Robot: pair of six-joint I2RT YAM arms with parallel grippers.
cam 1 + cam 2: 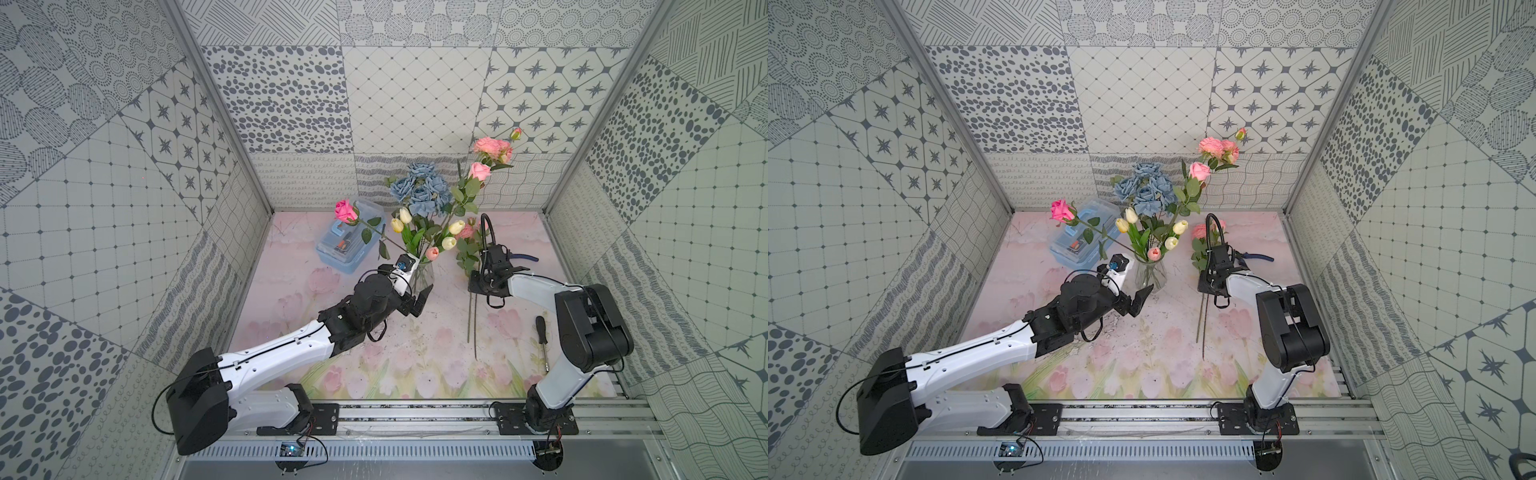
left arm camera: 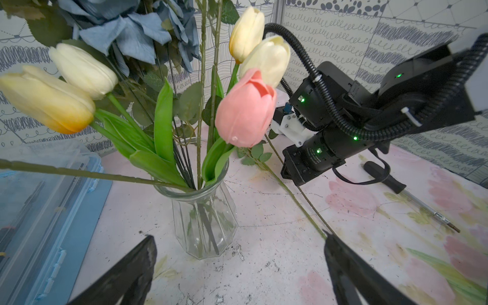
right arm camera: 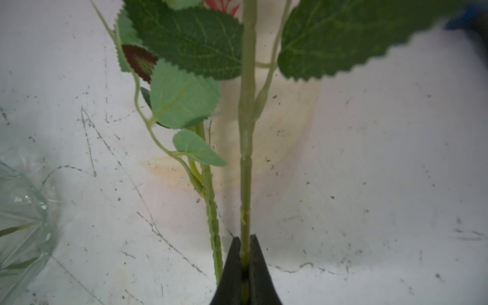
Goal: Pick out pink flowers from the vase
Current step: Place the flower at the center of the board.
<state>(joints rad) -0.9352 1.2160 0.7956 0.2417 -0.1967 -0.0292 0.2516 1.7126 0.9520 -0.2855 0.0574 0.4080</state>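
1. Nearest: spread wide and empty with the left hand (image 2: 239, 237), just short of the vase (image 2: 204, 224)
2. Alongside on the table (image 1: 415, 353): pinched shut with the right hand (image 3: 245, 239) around a pink flower stem (image 3: 247, 158), just beside the vase
3. Behind: rising from the vase among blue roses (image 1: 419, 187) and cream tulips (image 1: 456, 226), more pink flowers (image 1: 492, 147)

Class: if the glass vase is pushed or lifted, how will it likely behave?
Probably top-heavy: the flowers spread far wider than the vase, so it may tip. Likely slippery and fragile, being smooth clear glass. No water shows, so perhaps light.
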